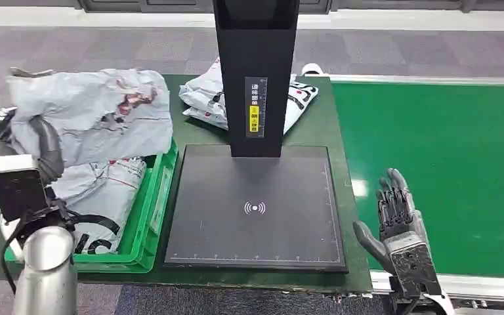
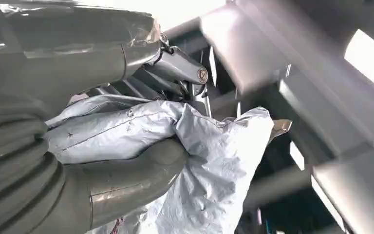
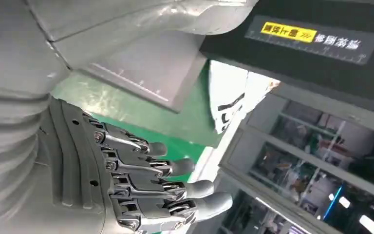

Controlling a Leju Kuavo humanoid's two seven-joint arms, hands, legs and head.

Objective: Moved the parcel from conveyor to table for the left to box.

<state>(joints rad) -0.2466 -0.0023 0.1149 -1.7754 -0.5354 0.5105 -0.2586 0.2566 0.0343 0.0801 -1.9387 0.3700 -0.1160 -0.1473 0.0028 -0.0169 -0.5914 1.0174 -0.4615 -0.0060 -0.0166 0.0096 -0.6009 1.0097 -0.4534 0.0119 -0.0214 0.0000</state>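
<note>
A: Where is the parcel?

B: The grey poly mailer (image 1: 92, 111) hangs above the green crate (image 1: 146, 216), pinched in the left hand (image 2: 126, 161), thumb and fingers closed on crumpled film.

A: How will it handle?

B: Soft, light and slippery, I judge; it sags and folds. Gripping a gathered fold near an edge holds better than flat film.

A: The right hand (image 1: 397, 220)?

B: Fingers spread, holding nothing, beside the green conveyor belt (image 1: 446, 164).
</note>
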